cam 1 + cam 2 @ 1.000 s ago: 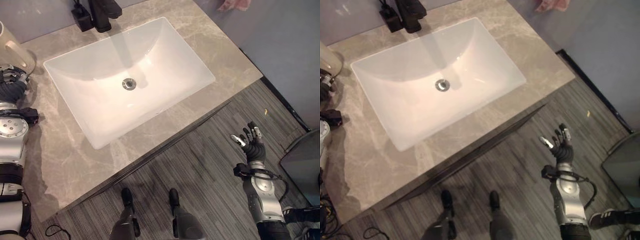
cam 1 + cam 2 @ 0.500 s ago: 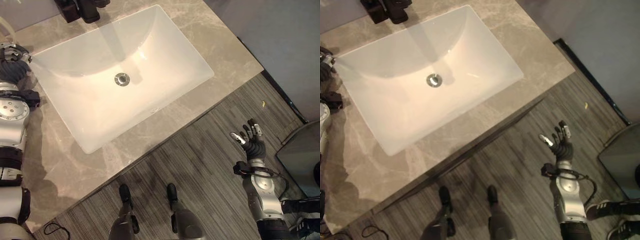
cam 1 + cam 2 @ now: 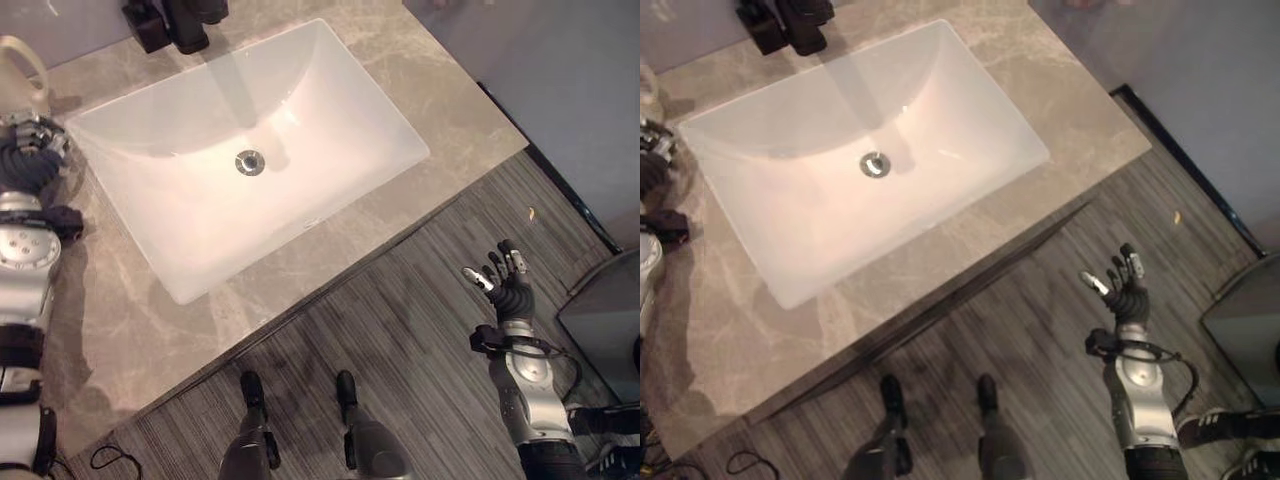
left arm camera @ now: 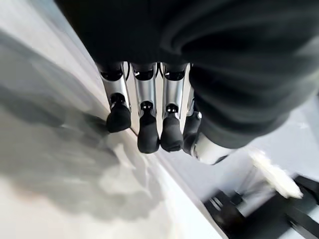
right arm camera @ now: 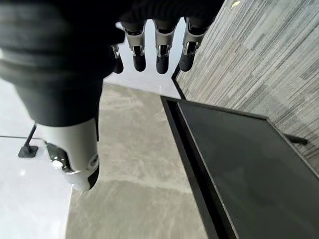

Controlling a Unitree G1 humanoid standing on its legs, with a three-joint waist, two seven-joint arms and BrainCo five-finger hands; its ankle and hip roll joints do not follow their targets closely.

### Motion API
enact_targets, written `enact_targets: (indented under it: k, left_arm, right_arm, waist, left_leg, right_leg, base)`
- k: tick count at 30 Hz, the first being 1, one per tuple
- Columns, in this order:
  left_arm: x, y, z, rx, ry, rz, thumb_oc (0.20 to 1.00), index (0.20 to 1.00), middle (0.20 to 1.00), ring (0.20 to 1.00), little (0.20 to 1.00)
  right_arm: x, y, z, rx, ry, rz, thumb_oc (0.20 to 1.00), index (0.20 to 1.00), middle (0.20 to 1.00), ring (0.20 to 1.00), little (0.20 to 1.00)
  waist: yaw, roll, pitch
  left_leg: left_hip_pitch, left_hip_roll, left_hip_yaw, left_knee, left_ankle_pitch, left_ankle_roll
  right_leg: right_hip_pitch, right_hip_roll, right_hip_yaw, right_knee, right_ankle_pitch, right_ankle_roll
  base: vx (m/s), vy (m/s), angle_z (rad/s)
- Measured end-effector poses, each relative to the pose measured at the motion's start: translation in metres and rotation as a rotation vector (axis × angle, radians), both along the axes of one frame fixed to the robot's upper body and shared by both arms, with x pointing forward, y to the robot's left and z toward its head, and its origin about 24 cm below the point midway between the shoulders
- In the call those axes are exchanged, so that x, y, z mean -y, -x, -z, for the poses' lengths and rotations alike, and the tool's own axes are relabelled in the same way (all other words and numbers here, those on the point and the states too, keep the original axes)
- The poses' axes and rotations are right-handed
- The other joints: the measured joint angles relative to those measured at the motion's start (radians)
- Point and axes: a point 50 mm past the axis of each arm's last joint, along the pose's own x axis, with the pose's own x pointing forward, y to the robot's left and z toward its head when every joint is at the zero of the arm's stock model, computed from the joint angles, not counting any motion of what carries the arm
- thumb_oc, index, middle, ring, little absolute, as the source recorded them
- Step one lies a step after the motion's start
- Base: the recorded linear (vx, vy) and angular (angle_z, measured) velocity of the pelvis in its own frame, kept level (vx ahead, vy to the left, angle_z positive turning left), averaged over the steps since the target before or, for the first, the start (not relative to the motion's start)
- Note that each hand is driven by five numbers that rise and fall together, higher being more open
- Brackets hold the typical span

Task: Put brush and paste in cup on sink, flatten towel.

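Note:
A cream cup (image 3: pixel 24 68) with a handle stands on the grey stone counter (image 3: pixel 130 300), at the far left corner of the white sink (image 3: pixel 200 235). My left hand (image 3: pixel 30 152) rests on the counter just in front of that cup. In the left wrist view its fingers (image 4: pixel 148 134) are curled nearly shut over the stone and hold nothing. My right hand (image 3: pixel 507 287) hangs over the floor to the right of the counter, open, with spread fingers (image 5: pixel 161 50) and nothing in them.
A black faucet (image 3: pixel 186 20) and a black fitting (image 3: pixel 146 22) stand behind the basin, whose drain (image 3: pixel 249 162) lies at its middle. A dark box (image 3: pixel 605 320) stands on the striped floor right of my right hand. The grey wall runs along the right.
The camera has tilted, so the whole scene sits lower than half a second ago. Both hands keep their places and poses.

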Motion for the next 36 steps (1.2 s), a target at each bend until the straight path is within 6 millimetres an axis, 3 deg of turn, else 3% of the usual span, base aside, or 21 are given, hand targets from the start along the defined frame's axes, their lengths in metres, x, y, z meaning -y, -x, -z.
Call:
enact_targets:
  k: [9,13,16,17,18,19,21,23,25,26,27,28,30,33,36]
  left_arm:
    - [-0.010,0.010,0.014,-0.035,0.016,-0.042,0.200,0.200,0.200,0.200,0.200]
    - [-0.006,0.008,0.030,-0.040,0.083,-0.037,0.200,0.200,0.200,0.200,0.200]
    - [0.003,0.004,0.051,-0.060,0.155,-0.017,0.200,0.200,0.200,0.200,0.200]
    - [0.006,0.003,0.056,-0.067,0.173,-0.011,0.200,0.200,0.200,0.200,0.200]
    - [0.007,0.003,0.064,-0.085,0.191,-0.014,0.200,0.200,0.200,0.200,0.200]
    - [0.006,0.006,0.078,-0.128,0.215,-0.029,0.200,0.200,0.200,0.200,0.200]
    - [0.004,0.010,0.085,-0.150,0.220,-0.040,0.200,0.200,0.200,0.200,0.200]
    - [0.004,0.013,0.089,-0.158,0.224,-0.045,0.200,0.200,0.200,0.200,0.200]
    - [-0.001,0.017,0.097,-0.187,0.226,-0.071,0.200,0.200,0.200,0.200,0.200]
    - [-0.005,0.022,0.101,-0.205,0.226,-0.088,0.200,0.200,0.200,0.200,0.200]
    - [-0.007,0.027,0.107,-0.223,0.230,-0.100,0.200,0.200,0.200,0.200,0.200]
    - [-0.006,0.029,0.114,-0.236,0.244,-0.105,0.200,0.200,0.200,0.200,0.200]
    - [-0.008,0.037,0.125,-0.275,0.250,-0.120,0.200,0.200,0.200,0.200,0.200]
    - [-0.010,0.049,0.141,-0.325,0.263,-0.137,0.200,0.200,0.200,0.200,0.200]
    - [-0.011,0.051,0.144,-0.336,0.265,-0.140,0.200,0.200,0.200,0.200,0.200]
  right_arm:
    - [-0.001,0.001,0.002,-0.010,0.002,-0.018,1.000,1.000,1.000,1.000,1.000]
    - [0.000,0.003,0.005,-0.025,0.001,-0.016,1.000,1.000,1.000,1.000,1.000]
    - [0.005,0.009,0.009,-0.043,0.002,-0.006,1.000,1.000,1.000,1.000,1.000]
    - [0.007,0.012,0.011,-0.054,0.001,-0.001,1.000,1.000,1.000,1.000,1.000]
    - [0.007,0.008,0.008,-0.046,0.003,-0.004,1.000,1.000,1.000,1.000,1.000]
    - [0.008,0.011,0.011,-0.061,0.005,-0.001,1.000,1.000,1.000,1.000,1.000]
    - [0.009,0.016,0.016,-0.087,0.008,-0.001,1.000,1.000,1.000,1.000,1.000]
    - [0.009,0.020,0.021,-0.111,0.009,-0.003,1.000,1.000,1.000,1.000,1.000]
    - [0.008,0.021,0.023,-0.124,0.007,-0.013,1.000,1.000,1.000,1.000,1.000]
    - [0.007,0.022,0.024,-0.128,0.005,-0.017,1.000,1.000,1.000,1.000,1.000]
    - [0.009,0.026,0.027,-0.140,0.005,-0.015,1.000,1.000,1.000,1.000,1.000]
    - [0.010,0.028,0.028,-0.147,0.005,-0.008,1.000,1.000,1.000,1.000,1.000]
    - [0.011,0.029,0.029,-0.152,0.004,-0.007,1.000,1.000,1.000,1.000,1.000]
    - [0.012,0.030,0.030,-0.159,0.008,-0.008,1.000,1.000,1.000,1.000,1.000]
    - [0.012,0.031,0.031,-0.164,0.012,-0.011,1.000,1.000,1.000,1.000,1.000]
  waist:
    - [0.028,0.005,0.001]
    - [0.037,0.007,0.000]
    - [0.035,0.027,-0.009]
    - [0.030,0.037,-0.010]
    - [0.034,0.062,-0.001]
    - [0.033,0.085,-0.008]
    - [0.026,0.090,-0.015]
    - [0.021,0.093,-0.033]
    - [0.024,0.100,-0.031]
    - [0.011,0.090,-0.037]
    - [0.009,0.062,-0.053]
    - [0.009,0.059,-0.060]
    - [0.014,0.067,-0.067]
    - [0.045,0.110,-0.113]
    - [0.048,0.126,-0.153]
  left_leg:
    - [0.026,-0.010,-0.026,0.001,0.004,-0.004]
    - [0.077,-0.026,-0.031,0.001,-0.002,0.002]
    - [0.100,-0.055,-0.043,0.018,-0.025,0.022]
    - [0.101,-0.064,-0.043,0.039,-0.042,0.037]
    - [0.096,-0.052,-0.060,0.077,-0.063,0.061]
    - [0.132,-0.058,-0.047,0.090,-0.085,0.062]
    - [0.175,-0.063,-0.041,0.093,-0.107,0.077]
    - [0.186,-0.063,-0.050,0.089,-0.110,0.081]
    - [0.200,-0.053,-0.075,0.088,-0.109,0.080]
    - [0.204,-0.061,-0.074,0.091,-0.109,0.080]
    - [0.219,-0.090,-0.077,0.088,-0.113,0.078]
    - [0.227,-0.093,-0.090,0.086,-0.116,0.073]
    - [0.257,-0.087,-0.099,0.070,-0.118,0.066]
    - [0.298,-0.036,-0.109,0.016,-0.108,0.027]
    - [0.331,0.007,-0.129,0.005,-0.108,-0.007]
  right_leg:
    - [0.043,-0.005,-0.029,0.005,-0.007,-0.003]
    - [0.095,-0.018,-0.036,0.005,-0.015,0.000]
    - [0.125,-0.041,-0.046,0.027,-0.026,0.006]
    - [0.114,-0.046,-0.046,0.074,-0.034,0.005]
    - [0.070,-0.047,-0.046,0.180,-0.056,0.008]
    - [0.021,-0.055,-0.053,0.327,-0.065,0.010]
    - [-0.026,-0.084,-0.058,0.479,-0.109,0.023]
    - [-0.067,-0.059,-0.058,0.510,-0.168,0.016]
    - [-0.086,0.002,-0.057,0.438,-0.194,0.013]
    - [-0.083,0.009,-0.073,0.379,-0.189,0.006]
    - [-0.073,-0.001,-0.088,0.316,-0.145,-0.031]
    - [-0.056,-0.002,-0.085,0.307,-0.111,-0.047]
    - [-0.029,0.004,-0.103,0.280,-0.076,-0.056]
    - [0.030,0.058,-0.134,0.190,-0.035,-0.092]
    - [0.121,0.112,-0.159,0.077,-0.003,-0.115]
  base:
    - [0.01,0.010,0.09]
    - [0.01,0.089,0.06]
    - [-0.02,0.198,0.12]
    - [-0.01,0.191,0.03]
    - [0.01,0.081,-0.27]
    - [0.05,0.095,-0.40]
    - [0.11,0.028,-0.21]
    - [0.17,-0.051,-0.06]
    - [0.12,-0.062,-0.04]
    - [0.13,-0.091,0.26]
    - [0.17,-0.131,0.40]
    - [0.12,-0.091,0.36]
    - [0.11,-0.099,0.23]
    - [0.12,-0.131,0.12]
    - [0.04,-0.142,0.17]
